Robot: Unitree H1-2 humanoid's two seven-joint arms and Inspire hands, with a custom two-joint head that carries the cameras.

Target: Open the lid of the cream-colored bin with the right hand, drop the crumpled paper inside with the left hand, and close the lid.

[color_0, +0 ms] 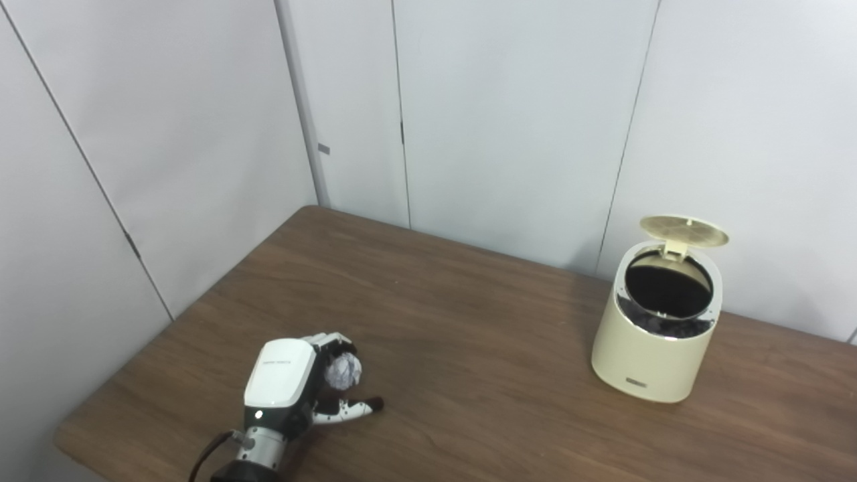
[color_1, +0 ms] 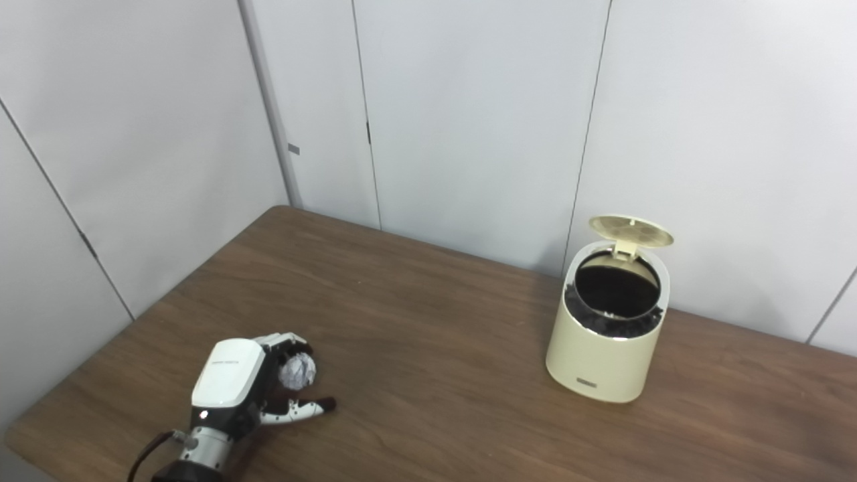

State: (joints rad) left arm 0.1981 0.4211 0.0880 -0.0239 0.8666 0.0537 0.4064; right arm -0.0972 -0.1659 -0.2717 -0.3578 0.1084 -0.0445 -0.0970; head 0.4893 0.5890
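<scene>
Pale wall panels close in behind a brown wooden table (color_0: 469, 348). Near its left front corner the left hand (color_0: 294, 388) curls around a ball of paper (color_0: 343, 371), fingers wrapped over it and thumb stretched out below. The bin (color_0: 653, 341) stands well apart near the back right edge, its lid (color_0: 684, 231) tipped up and the dark opening clear. The right hand is out of sight. The hold looks loose, so the paper could slip out on the long carry, or the upright lid might drop shut unheld.
</scene>
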